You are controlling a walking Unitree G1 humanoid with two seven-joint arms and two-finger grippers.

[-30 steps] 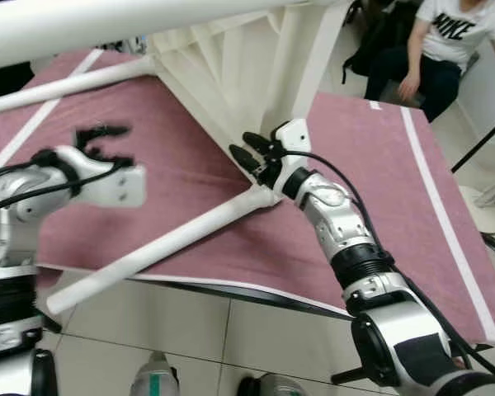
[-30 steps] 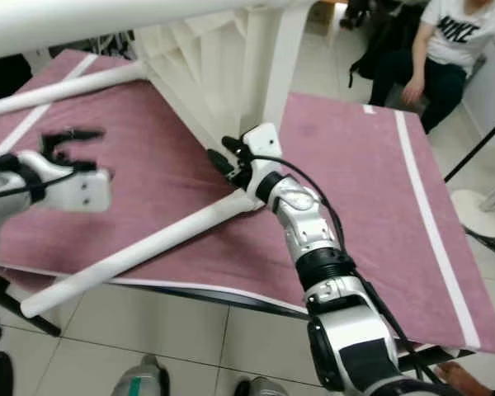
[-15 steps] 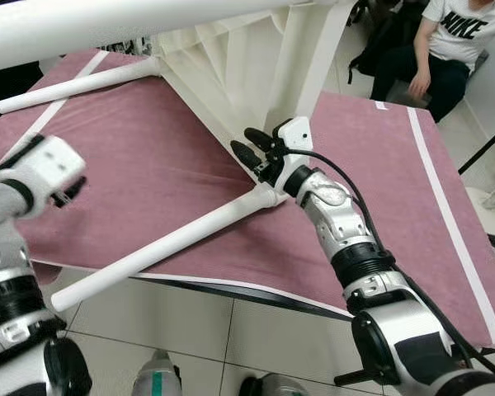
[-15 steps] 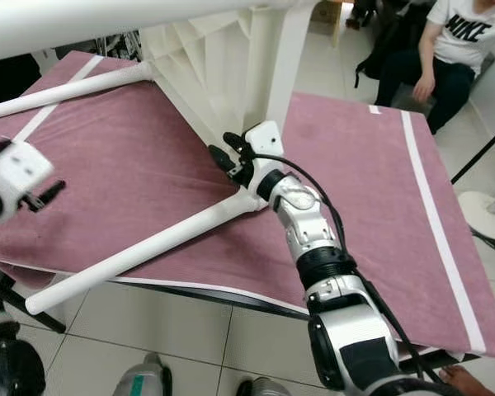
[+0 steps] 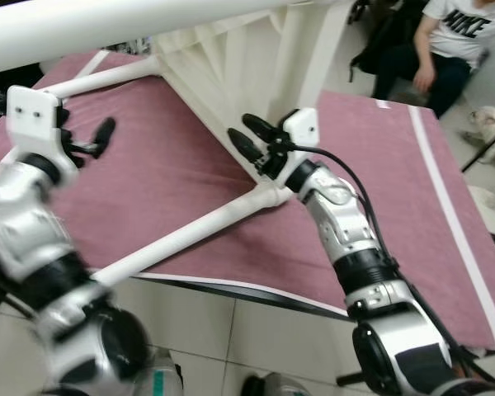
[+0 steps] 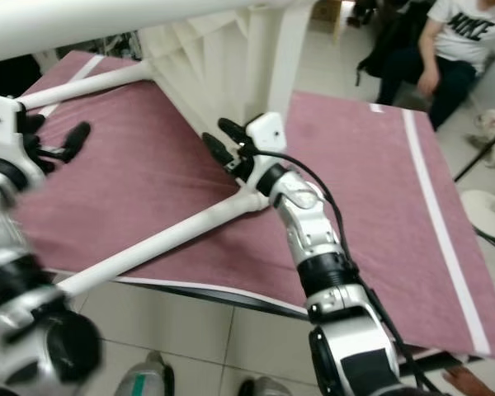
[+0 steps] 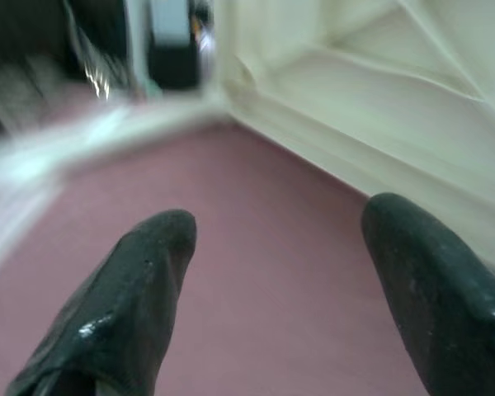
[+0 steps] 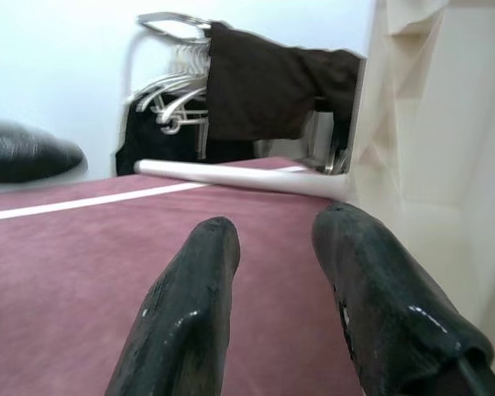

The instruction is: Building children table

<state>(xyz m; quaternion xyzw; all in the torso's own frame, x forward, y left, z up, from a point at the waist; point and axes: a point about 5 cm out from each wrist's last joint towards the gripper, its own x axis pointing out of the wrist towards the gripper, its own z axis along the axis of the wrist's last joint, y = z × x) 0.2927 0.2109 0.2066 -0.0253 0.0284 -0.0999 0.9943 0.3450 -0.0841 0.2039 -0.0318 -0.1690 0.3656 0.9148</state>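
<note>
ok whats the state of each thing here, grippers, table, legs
left gripper: open, empty, above the pink cloth
right gripper: open, empty, beside the table corner
children's table: lying tipped on the cloth
near leg: attached, end past the cloth edge
far leg: attached, flat on the cloth

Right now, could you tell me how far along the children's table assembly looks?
Done: the white table lies overturned on the maroon cloth, with at least three legs fitted, among them the near leg and the far leg. In hand: nothing is gripped; the right end effector sits open by the near leg's joint, and the left end effector hovers open above the cloth. Left: whether the joints are tight cannot be judged.
</note>
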